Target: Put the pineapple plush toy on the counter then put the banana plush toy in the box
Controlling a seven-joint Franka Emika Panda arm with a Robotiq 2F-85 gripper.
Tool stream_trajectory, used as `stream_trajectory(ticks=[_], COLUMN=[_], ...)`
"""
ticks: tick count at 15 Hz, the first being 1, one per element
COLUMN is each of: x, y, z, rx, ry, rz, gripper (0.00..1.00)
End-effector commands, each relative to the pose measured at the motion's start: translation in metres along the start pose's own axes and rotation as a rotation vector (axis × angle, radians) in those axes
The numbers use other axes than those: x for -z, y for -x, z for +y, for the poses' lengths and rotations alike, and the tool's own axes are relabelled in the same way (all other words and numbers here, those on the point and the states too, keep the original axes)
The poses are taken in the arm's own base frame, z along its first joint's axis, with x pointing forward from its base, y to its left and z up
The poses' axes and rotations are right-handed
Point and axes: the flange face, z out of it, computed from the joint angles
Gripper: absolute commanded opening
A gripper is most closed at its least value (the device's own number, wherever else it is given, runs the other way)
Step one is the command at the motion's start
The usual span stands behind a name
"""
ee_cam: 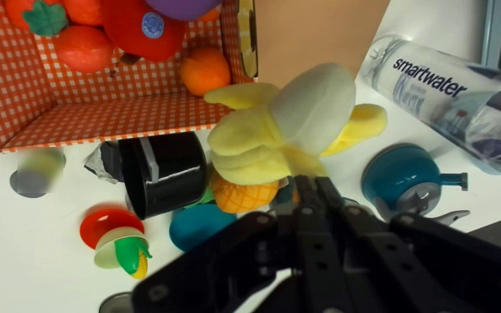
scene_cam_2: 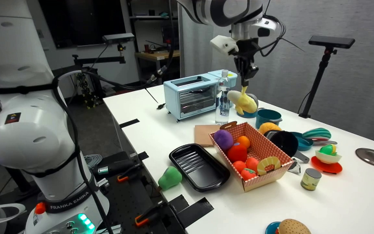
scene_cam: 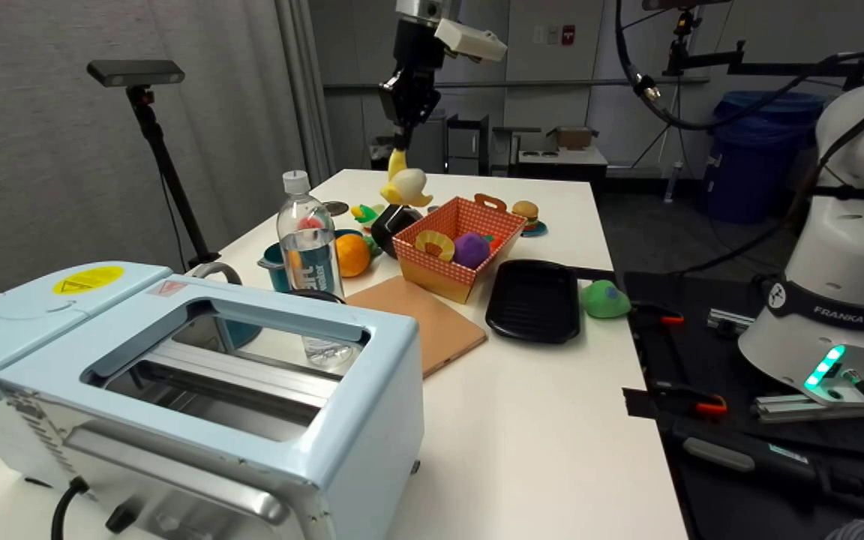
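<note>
The pincer [ee_cam: 314, 180] grips the banana [ee_cam: 282, 127] by its yellow end, holding it up higher than the box [scene_cam_2: 268, 177]. Beside the box, the pineapple [ee_cam: 244, 194] lies on the surface [scene_cam_2: 339, 201]; inside the box is an orange [ee_cam: 205, 71].

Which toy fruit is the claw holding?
The half-peeled banana plush toy: the gripper pinches its narrow end in midair. The pineapple plush toy lies outside the box, the purple toy inside.
</note>
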Motion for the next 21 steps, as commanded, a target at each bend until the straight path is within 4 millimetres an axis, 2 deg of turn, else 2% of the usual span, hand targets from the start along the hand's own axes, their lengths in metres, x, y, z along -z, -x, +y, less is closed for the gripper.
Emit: stream_trajectory(ticks=[1,4,7,13,17,20,21], x=[0.038,0.045,0.035,0.013,0.014,0.019,0.020], y=[0.043,0.057,0.060,0.054,0.050,0.048,0.048], z=[-0.004,0.000,0.015,0.068,0.102,0.116,0.118], rx=[0.032,0.019,-0.024,-0.128,-0.183,-0.210,-0.217], ry=[-0.027,-0.041,-0.061,-0.072,-0.066,-0.060,-0.058], rz=[0.001,-0.009,-0.030,-0.058,-0.060,-0.055,-0.059], gripper=[0.02,0.02,0.02,0.02,0.02,0.02,0.13])
